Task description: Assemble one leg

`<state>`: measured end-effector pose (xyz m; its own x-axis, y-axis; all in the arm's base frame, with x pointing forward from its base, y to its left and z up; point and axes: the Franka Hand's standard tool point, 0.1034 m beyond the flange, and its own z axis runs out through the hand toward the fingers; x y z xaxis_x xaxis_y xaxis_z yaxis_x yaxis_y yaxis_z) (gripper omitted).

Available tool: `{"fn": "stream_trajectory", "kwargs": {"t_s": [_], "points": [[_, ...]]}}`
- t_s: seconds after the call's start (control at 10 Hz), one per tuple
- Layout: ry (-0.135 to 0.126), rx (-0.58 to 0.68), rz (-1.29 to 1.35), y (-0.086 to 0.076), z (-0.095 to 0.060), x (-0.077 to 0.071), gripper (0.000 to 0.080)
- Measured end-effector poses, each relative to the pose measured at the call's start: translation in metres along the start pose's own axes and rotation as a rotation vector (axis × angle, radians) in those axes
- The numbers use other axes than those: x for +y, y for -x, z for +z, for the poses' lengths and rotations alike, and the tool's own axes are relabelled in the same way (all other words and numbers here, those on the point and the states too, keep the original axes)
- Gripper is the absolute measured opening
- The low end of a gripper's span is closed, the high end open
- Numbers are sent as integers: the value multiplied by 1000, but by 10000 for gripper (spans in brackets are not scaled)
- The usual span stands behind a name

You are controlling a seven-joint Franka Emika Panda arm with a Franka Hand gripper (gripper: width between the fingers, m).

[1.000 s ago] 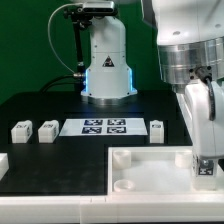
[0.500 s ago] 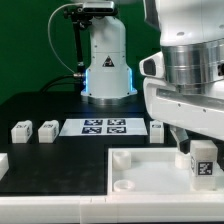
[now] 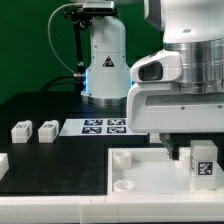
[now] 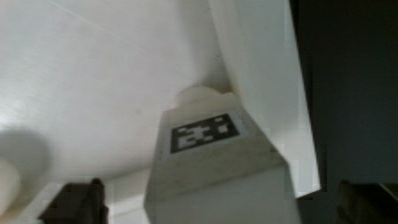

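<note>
The leg (image 3: 203, 160), a small white block with a black-and-white tag facing the camera, stands upright in the large white tray (image 3: 140, 172) at the exterior view's right. In the wrist view the leg (image 4: 210, 150) rises close against the tray's raised wall. My gripper (image 4: 219, 205) is around the leg with the jaws open; each dark fingertip (image 4: 75, 202) stands apart from the leg's sides. In the exterior view the wrist's big body covers the area above the leg, with one finger (image 3: 179, 152) beside it.
Two more white legs (image 3: 19, 130) (image 3: 46, 130) lie on the black table at the exterior view's left. The marker board (image 3: 100, 126) lies in front of the robot base (image 3: 105, 62). The tray has round sockets (image 3: 122, 160). A white part (image 3: 3, 163) shows at the left edge.
The wrist has turned around the leg and its body now spreads further to the exterior view's left, hiding a third loose leg. The standing leg's tag keeps facing the camera.
</note>
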<state>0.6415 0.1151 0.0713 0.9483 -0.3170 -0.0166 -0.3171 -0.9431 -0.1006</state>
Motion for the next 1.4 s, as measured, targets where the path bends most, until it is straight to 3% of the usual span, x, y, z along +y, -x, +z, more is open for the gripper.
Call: {"fn": "stream_trajectory", "kwargs": {"t_s": [0.1,0.2,0.3,0.4,0.7,0.9,1.1,1.3,1.4], "points": [[-1,0,11,0,0,0,626],[-4,-2,103,0,0,-1,422],[-8,-6,227,1,1,-1,422],[-6,-8,339,1,1,1,294],[-3,-24,795,-1,-2,1,294],[-23,-54,1278,-3,-3,3,294],[-36,-68,1536,-3,-1,5,294],[-27,-62,1648,-3,-2,8,295],[-8,-57,1667,-2,-2,10,295]]}}
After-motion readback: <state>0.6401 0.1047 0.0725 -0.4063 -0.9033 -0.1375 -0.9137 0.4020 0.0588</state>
